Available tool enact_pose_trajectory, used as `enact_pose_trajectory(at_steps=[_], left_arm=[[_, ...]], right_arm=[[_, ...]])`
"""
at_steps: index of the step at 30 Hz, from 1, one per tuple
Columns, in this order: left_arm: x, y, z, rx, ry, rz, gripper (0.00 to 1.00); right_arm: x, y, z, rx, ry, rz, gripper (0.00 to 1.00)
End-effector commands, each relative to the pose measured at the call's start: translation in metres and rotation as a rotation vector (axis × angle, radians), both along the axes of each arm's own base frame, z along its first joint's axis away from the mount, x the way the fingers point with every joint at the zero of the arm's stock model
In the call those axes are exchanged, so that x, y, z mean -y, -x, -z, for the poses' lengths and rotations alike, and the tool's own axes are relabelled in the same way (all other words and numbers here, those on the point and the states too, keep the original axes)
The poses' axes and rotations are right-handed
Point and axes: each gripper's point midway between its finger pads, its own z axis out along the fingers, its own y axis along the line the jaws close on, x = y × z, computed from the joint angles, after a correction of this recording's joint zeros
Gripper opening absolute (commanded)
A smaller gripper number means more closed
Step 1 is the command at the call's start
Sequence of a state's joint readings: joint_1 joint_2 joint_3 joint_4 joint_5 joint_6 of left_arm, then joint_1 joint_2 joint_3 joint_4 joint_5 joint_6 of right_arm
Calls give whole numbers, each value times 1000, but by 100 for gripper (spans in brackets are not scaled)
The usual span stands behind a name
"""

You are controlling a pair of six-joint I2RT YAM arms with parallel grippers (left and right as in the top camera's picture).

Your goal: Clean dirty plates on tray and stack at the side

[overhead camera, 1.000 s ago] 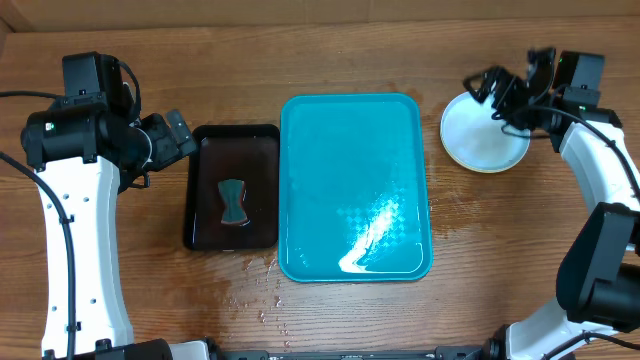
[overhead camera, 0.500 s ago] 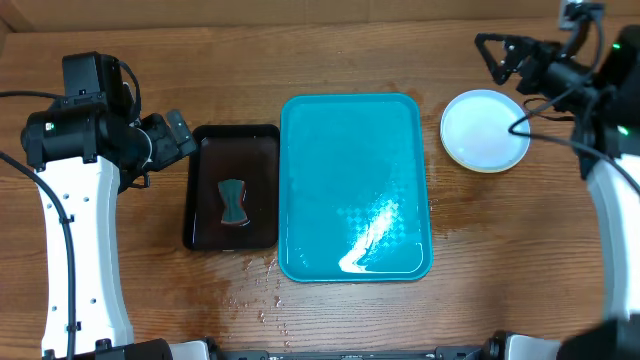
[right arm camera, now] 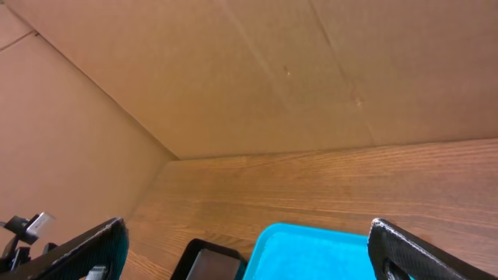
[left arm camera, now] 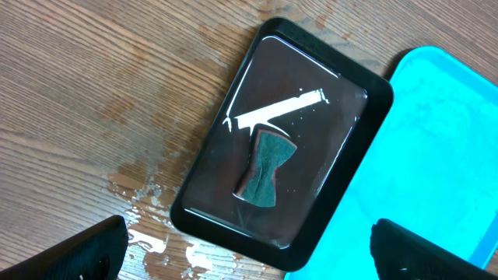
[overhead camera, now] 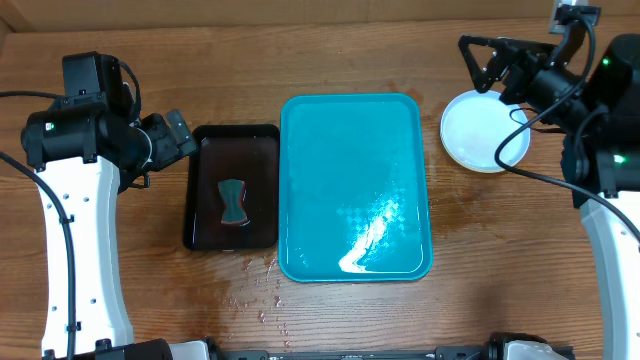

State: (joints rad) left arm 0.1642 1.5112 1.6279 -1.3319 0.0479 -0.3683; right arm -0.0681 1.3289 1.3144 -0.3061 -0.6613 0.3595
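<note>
The turquoise tray [overhead camera: 355, 190] lies in the middle of the table with nothing on it, wet and shiny. It also shows in the left wrist view [left arm camera: 443, 148] and the right wrist view [right arm camera: 319, 253]. A round stack of plates [overhead camera: 484, 132] sits on the table to its right: a white plate on top, a yellow-green rim under it, no red smear visible. My right gripper [overhead camera: 479, 65] is open and empty, raised beyond the stack's far left edge. My left gripper [overhead camera: 184, 134] is open and empty, left of the black tray.
A small black tray [overhead camera: 232, 187] left of the turquoise tray holds water and a teal sponge [overhead camera: 232, 202], both also in the left wrist view [left arm camera: 265, 167]. Water is spilled on the wood at its near edge [overhead camera: 250, 285]. A cardboard wall [right arm camera: 257, 70] stands behind the table.
My right gripper has lifted off the plate stack and swung back and left, open. The plates stay where they were. The left arm has not moved.
</note>
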Motion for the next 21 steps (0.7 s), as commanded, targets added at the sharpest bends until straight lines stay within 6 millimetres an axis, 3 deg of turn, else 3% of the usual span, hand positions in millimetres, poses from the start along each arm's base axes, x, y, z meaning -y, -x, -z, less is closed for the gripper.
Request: enact_pose_trajectory(at_steps=[1, 21], left_arm=[[-1, -3, -4, 11, -6, -7, 100], [-1, -3, -4, 11, -6, -7, 100]], right_arm=[[-7, -2, -2, 2, 12, 35, 100], [-59, 10, -1, 21, 54, -55, 100]])
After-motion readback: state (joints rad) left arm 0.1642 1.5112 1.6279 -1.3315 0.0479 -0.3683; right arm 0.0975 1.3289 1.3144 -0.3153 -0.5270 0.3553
